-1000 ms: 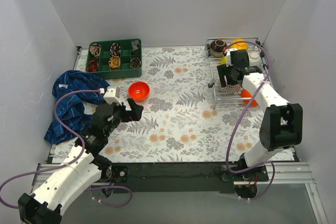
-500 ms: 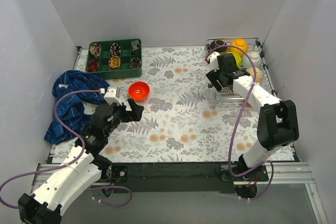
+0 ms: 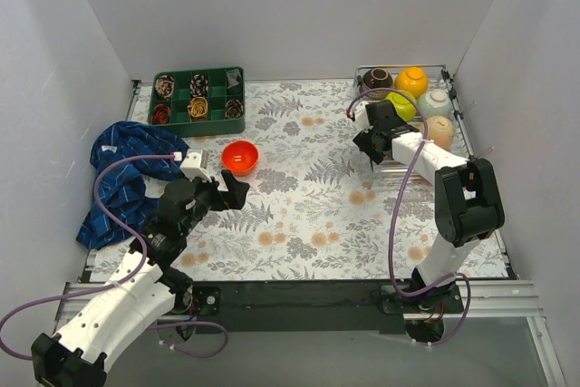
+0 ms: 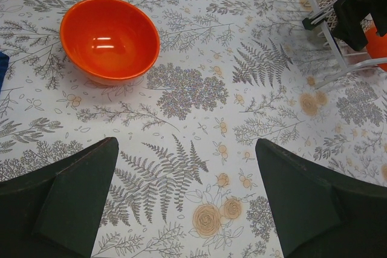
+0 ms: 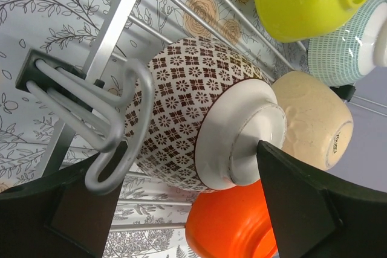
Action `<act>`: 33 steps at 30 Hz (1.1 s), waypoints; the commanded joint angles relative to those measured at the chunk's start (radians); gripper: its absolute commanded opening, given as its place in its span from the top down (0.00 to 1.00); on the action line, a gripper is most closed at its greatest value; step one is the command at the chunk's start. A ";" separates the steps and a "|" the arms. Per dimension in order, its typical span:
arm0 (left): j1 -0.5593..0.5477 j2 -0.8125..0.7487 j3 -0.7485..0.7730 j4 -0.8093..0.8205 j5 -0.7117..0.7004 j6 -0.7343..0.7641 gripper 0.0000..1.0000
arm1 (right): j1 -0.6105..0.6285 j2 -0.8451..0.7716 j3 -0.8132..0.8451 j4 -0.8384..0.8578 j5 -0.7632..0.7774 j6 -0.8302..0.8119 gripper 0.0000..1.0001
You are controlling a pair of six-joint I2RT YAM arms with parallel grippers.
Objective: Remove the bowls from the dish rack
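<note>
The dish rack stands at the back right. It holds a dark brown bowl, a yellow-orange bowl, a lime green bowl, a pale mint bowl and a beige bowl. My right gripper is at the rack's left edge. In the right wrist view it is open, its jaws either side of the tilted white patterned bowl, above a red-orange bowl. My left gripper is open and empty, near a second red-orange bowl on the table.
A green compartment tray sits at the back left. A blue cloth lies at the left edge. A wire loop of the rack lies between my right gripper's left finger and the patterned bowl. Grey walls enclose the table.
My right gripper has moved from above the rack's front to its left edge, uncovering the beige and mint bowls. The left arm has not moved.
</note>
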 commanded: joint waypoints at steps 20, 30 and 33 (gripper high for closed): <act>0.001 -0.006 0.000 0.005 -0.013 0.016 0.02 | 0.077 0.121 -0.210 0.277 0.172 -0.012 0.04; 0.001 -0.011 -0.001 0.004 -0.013 0.016 0.02 | 0.077 0.114 -0.193 0.219 0.169 -0.015 0.09; 0.001 -0.011 0.000 0.005 -0.013 0.018 0.02 | 0.076 0.099 -0.180 0.165 0.164 -0.035 0.06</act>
